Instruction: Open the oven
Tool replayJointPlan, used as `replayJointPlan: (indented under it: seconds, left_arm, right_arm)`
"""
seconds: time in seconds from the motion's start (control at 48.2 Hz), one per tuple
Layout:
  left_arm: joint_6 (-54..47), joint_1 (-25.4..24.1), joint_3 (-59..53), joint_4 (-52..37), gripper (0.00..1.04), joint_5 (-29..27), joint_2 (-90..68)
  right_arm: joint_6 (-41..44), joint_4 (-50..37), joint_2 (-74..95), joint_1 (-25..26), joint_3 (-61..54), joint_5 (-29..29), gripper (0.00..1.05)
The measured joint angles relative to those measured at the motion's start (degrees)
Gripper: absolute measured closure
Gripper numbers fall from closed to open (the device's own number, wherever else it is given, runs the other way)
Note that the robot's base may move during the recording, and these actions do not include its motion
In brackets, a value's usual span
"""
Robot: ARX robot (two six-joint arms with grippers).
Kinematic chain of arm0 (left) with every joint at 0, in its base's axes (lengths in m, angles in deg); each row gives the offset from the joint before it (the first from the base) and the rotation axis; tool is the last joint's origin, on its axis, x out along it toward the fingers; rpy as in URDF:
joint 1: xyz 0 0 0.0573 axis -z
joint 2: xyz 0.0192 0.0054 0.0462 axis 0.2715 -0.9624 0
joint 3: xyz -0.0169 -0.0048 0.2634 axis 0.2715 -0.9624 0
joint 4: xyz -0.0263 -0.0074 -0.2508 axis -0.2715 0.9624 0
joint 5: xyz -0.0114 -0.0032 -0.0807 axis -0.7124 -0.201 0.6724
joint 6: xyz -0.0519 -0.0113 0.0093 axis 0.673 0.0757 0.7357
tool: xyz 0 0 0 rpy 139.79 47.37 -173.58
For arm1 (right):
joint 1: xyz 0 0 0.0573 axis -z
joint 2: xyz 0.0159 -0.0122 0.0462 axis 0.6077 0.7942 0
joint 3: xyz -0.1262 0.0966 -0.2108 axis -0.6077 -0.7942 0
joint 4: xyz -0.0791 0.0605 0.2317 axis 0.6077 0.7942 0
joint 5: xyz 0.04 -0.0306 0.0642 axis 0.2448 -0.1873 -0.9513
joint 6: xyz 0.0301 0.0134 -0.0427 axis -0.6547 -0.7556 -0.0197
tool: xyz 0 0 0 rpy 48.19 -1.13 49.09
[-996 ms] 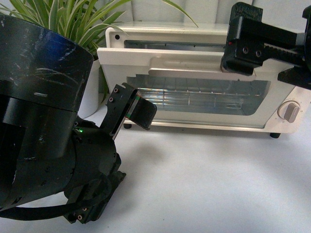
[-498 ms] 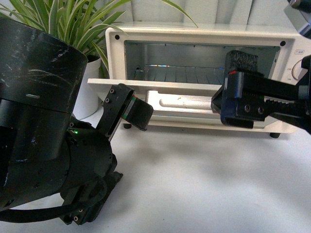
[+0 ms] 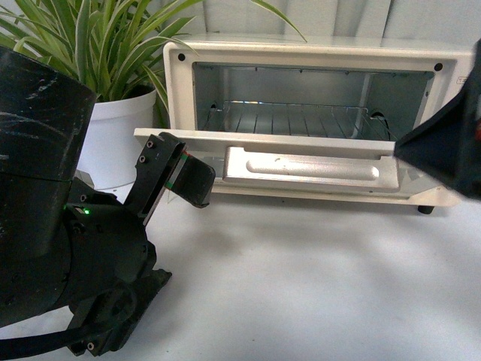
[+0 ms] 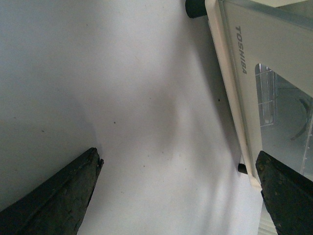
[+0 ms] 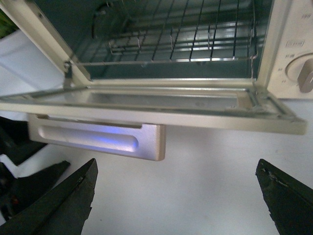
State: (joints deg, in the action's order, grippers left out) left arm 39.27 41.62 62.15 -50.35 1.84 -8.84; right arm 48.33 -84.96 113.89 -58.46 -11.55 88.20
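Right gripper (image 5: 176, 169) withdrawn, oven door (image 3: 301, 141) down, left gripper (image 4: 178, 161) near, plant (image 3: 98, 45) beside

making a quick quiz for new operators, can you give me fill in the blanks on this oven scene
1. The oven has its door swung ___.
2. The wire rack sits ___ the oven.
3. The pot of the plant beside the oven is ___ in colour.
4. The right gripper has its fingers apart and holds ___.

Missing words: open; inside; white; nothing
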Motion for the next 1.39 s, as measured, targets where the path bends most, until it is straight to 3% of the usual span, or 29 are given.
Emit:
replayJointPlan:
  seconds: [0.581, 1.39]
  left_arm:
    - [-6.23, -1.01, -1.64, 0.61, 0.07, -2.69, 1.55]
    - [-33.73, 0.59, -1.86, 2.73, 0.07, -10.58, 1.79]
  right_arm:
    - [-1.95, 3.06, -8.92, 12.15, -3.89, -6.4, 0.09]
    - [-1.99, 3.39, -9.99, 13.88, -4.13, -7.87, 0.09]
